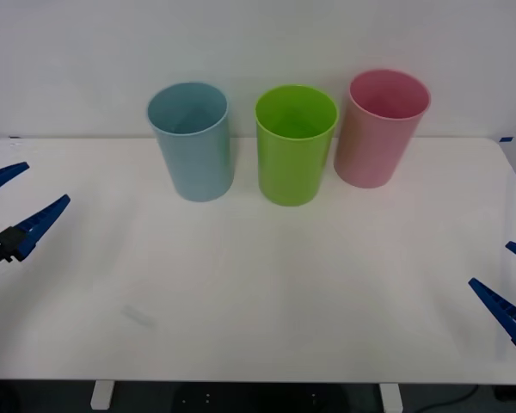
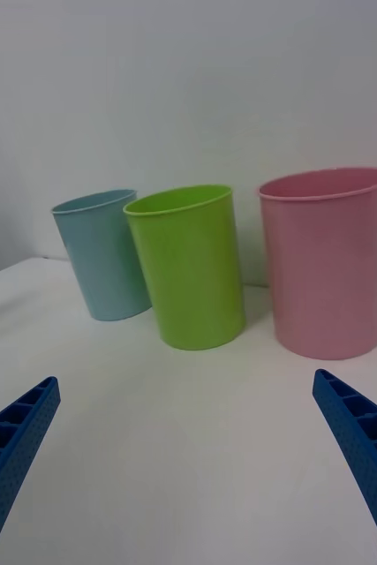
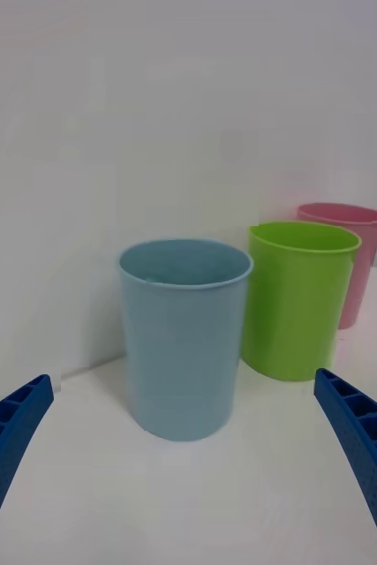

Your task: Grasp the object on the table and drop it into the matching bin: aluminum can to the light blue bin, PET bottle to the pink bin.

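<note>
White table (image 1: pixel 267 284) with light blue bin (image 1: pixel 190 140), pink bin (image 1: pixel 381 127); left gripper (image 1: pixel 17 206), right gripper (image 1: pixel 512 280), fingers apart.

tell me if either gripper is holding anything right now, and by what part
Nothing is held. The left gripper and the right gripper are both open over the table.

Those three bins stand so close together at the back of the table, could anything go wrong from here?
Possibly. The light blue bin, lime green bin and pink bin stand in a tight row, so a drop aimed slightly off might land in the green one. An arm reaching in could also knock a neighbouring bin over. Both hands, the left hand and right hand, wait open at the edges of the table, leaving a long reach.
</note>
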Action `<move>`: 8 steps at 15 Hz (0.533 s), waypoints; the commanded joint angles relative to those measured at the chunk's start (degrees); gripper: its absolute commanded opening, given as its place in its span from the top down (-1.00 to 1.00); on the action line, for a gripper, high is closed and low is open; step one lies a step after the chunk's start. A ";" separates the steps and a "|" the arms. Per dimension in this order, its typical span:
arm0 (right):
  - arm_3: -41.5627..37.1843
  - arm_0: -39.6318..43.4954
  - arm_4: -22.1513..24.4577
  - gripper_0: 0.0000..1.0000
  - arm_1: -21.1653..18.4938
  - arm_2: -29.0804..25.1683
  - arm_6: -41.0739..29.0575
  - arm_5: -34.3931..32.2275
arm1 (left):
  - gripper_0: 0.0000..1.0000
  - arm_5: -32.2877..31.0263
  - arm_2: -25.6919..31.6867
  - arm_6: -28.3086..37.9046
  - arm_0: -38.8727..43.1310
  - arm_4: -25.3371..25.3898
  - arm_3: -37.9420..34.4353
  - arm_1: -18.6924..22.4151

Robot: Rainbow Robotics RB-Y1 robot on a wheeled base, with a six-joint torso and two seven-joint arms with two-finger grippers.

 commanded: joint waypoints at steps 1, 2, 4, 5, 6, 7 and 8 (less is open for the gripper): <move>0.00 0.00 0.00 -1.00 0.00 0.00 0.00 0.00 | -1.00 -2.91 1.74 -3.13 4.36 1.72 0.00 2.55; 0.00 0.00 0.00 -1.00 0.00 0.00 0.00 0.00 | -1.00 -4.14 2.71 -3.57 5.59 1.72 0.00 2.55; 0.00 0.00 0.00 -1.00 0.00 0.00 0.00 0.00 | -1.00 -5.63 3.50 -4.01 8.14 2.68 0.00 2.55; 0.00 0.00 0.00 -1.00 0.00 0.00 0.00 0.00 | -1.00 -5.81 3.59 -4.63 9.46 3.56 0.00 2.55; 0.00 0.00 0.00 -1.00 0.00 0.00 0.00 0.00 | -1.00 -5.81 3.68 -5.07 10.25 4.09 0.00 2.55; 0.00 0.00 0.00 -1.00 0.00 0.00 0.00 0.00 | -1.00 -5.98 3.85 -5.42 10.96 4.44 -0.08 2.55; 0.00 0.00 0.00 -1.00 0.00 0.00 0.00 0.00 | -1.00 -6.07 4.12 -5.59 11.57 4.53 0.00 2.55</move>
